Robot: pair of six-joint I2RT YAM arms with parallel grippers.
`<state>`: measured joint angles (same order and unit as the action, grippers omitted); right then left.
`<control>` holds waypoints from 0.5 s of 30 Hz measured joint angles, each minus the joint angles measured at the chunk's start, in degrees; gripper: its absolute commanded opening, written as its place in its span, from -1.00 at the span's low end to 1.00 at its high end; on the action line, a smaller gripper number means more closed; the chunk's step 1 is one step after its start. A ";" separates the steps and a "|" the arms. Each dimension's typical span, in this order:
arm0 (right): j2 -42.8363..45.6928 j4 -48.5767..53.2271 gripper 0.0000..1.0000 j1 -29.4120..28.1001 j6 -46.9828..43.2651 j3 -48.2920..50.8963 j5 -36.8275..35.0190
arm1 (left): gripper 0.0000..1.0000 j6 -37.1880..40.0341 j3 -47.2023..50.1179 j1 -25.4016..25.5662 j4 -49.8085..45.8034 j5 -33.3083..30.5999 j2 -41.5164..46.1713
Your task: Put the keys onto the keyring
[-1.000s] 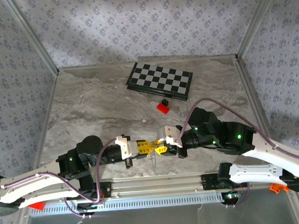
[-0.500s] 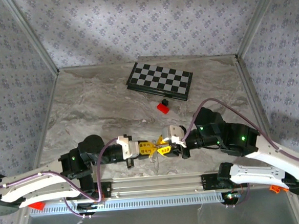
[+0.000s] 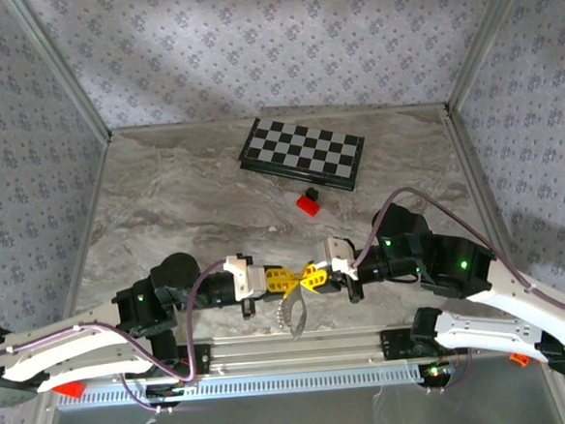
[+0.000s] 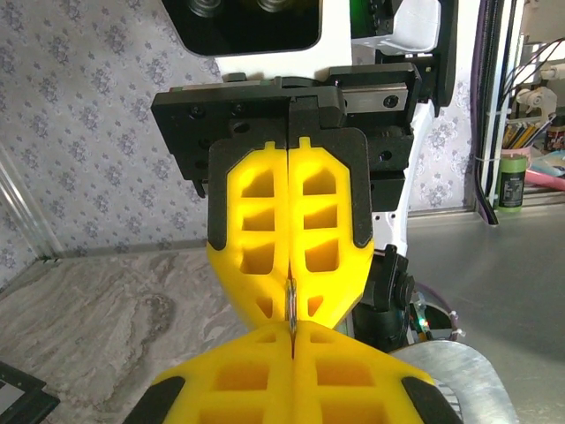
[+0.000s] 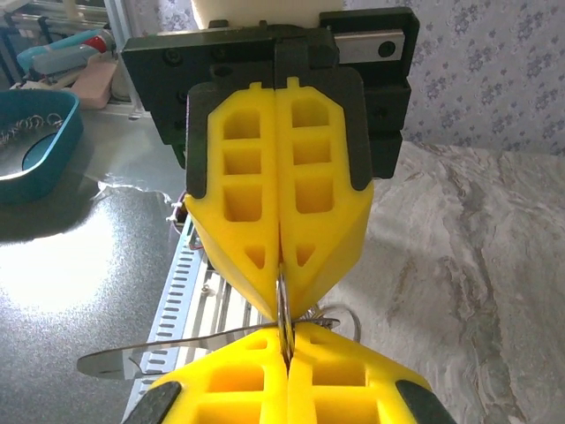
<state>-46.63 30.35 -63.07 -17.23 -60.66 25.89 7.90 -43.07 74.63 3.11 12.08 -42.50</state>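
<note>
Marbled grey table [image 3: 185, 199] sat between walls of flowered wallpaper, with a chessboard [image 3: 303, 152] and a red block [image 3: 308, 205] at the far side. Near the front edge we saw the left gripper [image 3: 286, 279] and the right gripper [image 3: 305, 276] meeting tip to tip, their yellow tips touching. Both were clenched, jaws pressed together. In each wrist view a thin metal edge ran down the seam between them. We took this for the keyring [image 5: 283, 305], pinched edge-on by both grippers. A flat silvery key [image 5: 124, 360] stuck out sideways from the keyring, toward the slotted rail [image 3: 227, 383] at the table's front. We could not tell whether the key was already threaded on or only resting against the keyring.

We judged the grip to be the weak point. Only the very tips held the keyring, so any pull apart or twist could make it slip from one side and swing. If the key was only part way on, that jolt could shake it off, and it would likely land on the rail or off the table. The grippers were also nose to nose, so pushing closer could jam them and lever the keyring out.
</note>
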 measured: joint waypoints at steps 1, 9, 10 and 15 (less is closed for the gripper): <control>0.04 -0.24 -1.00 0.00 -0.02 0.11 0.09 | -1.00 0.04 -0.35 0.00 -0.44 0.00 -0.04; 0.07 -1.29 -1.00 0.15 -0.20 0.13 -0.81 | -0.69 1.99 -5.57 0.02 -8.11 -2.56 -1.49; -0.13 -1.20 -1.00 0.15 -0.20 0.09 -1.05 | -0.68 2.14 -6.29 0.00 -9.33 -3.08 -1.75; -1.09 -0.52 -1.00 0.13 -0.31 0.09 -2.12 | -0.69 3.13 -9.11 0.02 -14.34 -4.79 -3.08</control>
<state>-47.72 29.82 -62.94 -17.54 -60.58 23.77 11.03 -52.18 74.65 -11.22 7.29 -45.58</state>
